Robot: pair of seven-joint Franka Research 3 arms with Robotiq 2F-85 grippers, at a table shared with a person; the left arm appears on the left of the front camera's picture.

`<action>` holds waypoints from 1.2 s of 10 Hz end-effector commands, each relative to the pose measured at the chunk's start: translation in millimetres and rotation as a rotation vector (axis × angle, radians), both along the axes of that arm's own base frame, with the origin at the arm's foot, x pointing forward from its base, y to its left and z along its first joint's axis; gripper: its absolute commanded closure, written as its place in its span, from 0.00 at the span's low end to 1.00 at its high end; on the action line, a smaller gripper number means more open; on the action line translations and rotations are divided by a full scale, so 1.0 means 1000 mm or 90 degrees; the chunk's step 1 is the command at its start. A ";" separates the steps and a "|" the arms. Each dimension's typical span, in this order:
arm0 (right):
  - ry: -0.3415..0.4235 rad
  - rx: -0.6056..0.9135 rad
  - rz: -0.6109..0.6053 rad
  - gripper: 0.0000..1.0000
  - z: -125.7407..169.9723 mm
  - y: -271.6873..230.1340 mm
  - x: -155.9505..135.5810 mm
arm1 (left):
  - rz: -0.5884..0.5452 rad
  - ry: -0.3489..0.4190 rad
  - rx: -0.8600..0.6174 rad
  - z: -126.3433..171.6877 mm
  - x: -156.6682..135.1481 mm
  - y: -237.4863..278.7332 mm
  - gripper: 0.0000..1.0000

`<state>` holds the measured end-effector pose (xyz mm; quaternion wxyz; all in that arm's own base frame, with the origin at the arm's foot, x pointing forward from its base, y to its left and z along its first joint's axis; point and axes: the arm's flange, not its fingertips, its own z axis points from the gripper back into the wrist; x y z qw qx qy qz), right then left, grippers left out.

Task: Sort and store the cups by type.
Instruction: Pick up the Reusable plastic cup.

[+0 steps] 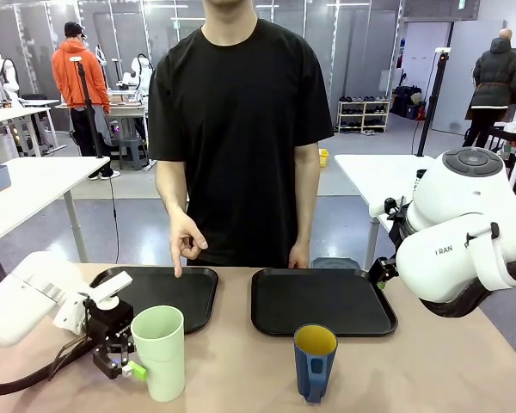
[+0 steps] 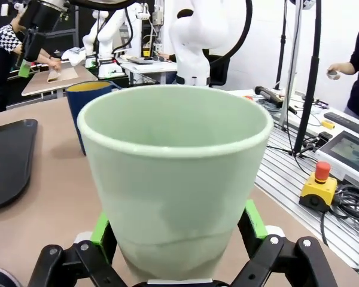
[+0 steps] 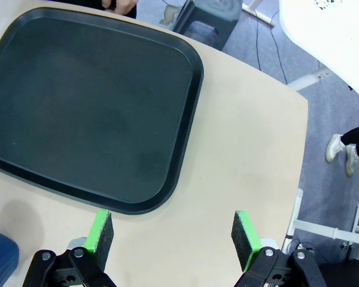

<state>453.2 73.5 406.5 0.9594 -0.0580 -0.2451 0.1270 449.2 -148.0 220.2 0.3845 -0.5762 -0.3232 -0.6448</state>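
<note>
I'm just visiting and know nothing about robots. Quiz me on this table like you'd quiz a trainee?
1. True or false: the blue mug stands on the table, off the right tray.
2. Which cup stands between the left fingers? A) green tumbler B) blue mug
3. Fill in: the person's hand points at the ___ tray.
Key: 1 true; 2 A; 3 left tray.

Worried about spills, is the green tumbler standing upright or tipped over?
Upright: the green tumbler stands on its base on the table, open rim facing up.
</note>
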 end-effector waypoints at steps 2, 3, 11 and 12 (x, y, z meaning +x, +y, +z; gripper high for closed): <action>0.000 0.001 0.000 0.00 0.000 0.000 0.001 | -0.036 -0.013 -0.017 -0.011 -0.007 -0.006 0.00; 0.000 0.001 0.000 0.00 0.000 0.000 0.001 | -0.031 -0.015 -0.024 -0.014 -0.009 -0.006 0.00; 0.000 0.001 0.000 0.00 0.000 0.000 0.001 | -0.081 -0.016 -0.039 -0.020 -0.010 -0.012 0.32; 0.000 0.001 0.000 0.00 0.000 0.000 0.001 | -0.076 -0.013 -0.038 -0.019 -0.009 -0.012 0.40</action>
